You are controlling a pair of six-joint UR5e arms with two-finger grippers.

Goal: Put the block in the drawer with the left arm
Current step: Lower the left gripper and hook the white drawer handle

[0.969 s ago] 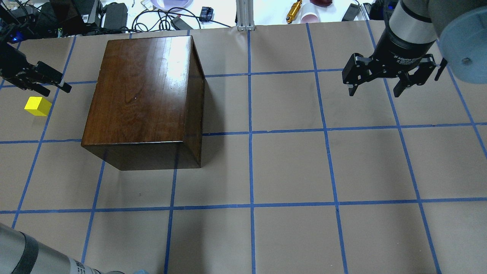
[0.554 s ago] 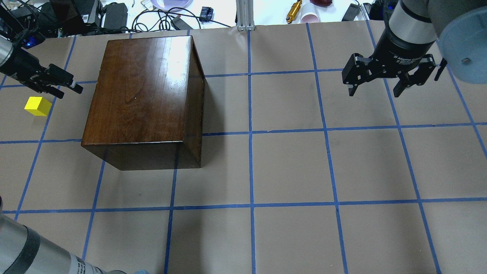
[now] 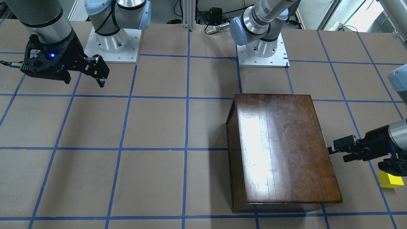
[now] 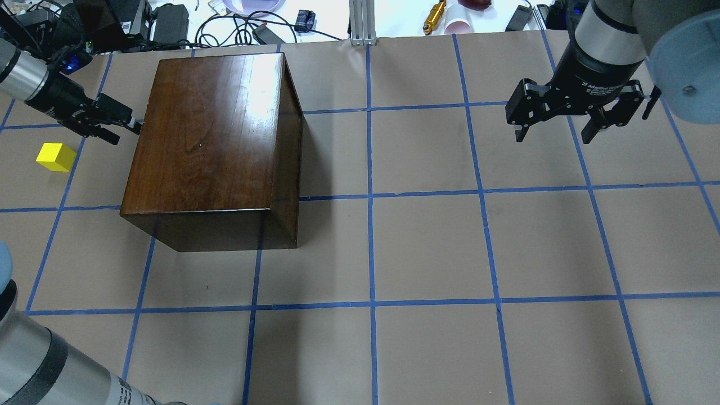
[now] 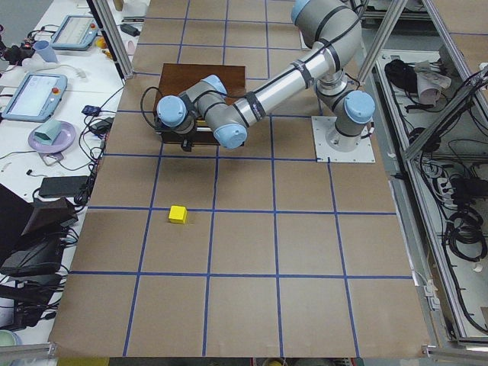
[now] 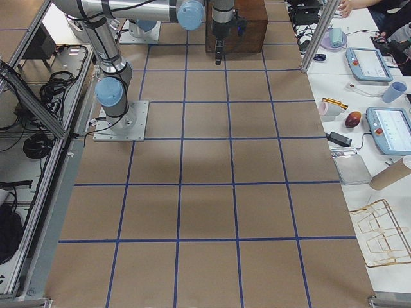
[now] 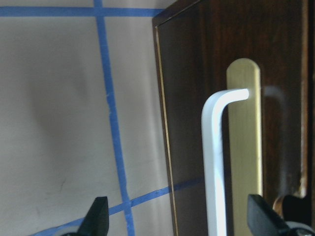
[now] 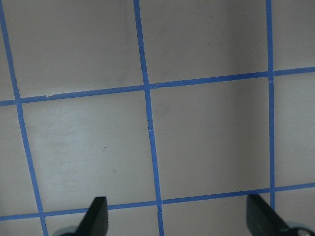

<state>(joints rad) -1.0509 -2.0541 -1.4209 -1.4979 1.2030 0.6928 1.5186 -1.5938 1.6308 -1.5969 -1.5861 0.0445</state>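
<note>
The yellow block (image 4: 55, 157) lies on the table left of the dark-brown box (image 4: 214, 135); it also shows in the front view (image 3: 391, 181) and the left side view (image 5: 178, 215). The drawer is shut; its dark front (image 7: 197, 98) with the metal pull (image 7: 215, 162) fills the right half of the left wrist view. My left gripper (image 4: 125, 127) is open at the box's left face, fingertips almost touching it, with the pull between its fingers (image 7: 98, 219). It is nearer to me than the block and holds nothing. My right gripper (image 4: 554, 135) is open and empty, raised at the far right.
The table is brown paper with a blue tape grid (image 4: 371, 197). Cables, chargers and small items (image 4: 247, 22) lie beyond the far edge. Both arm bases (image 3: 111, 41) stand at the robot's side of the table.
My left gripper has moved to the right, from beside the block up to the box's left face. The block, box and right arm have not moved.
</note>
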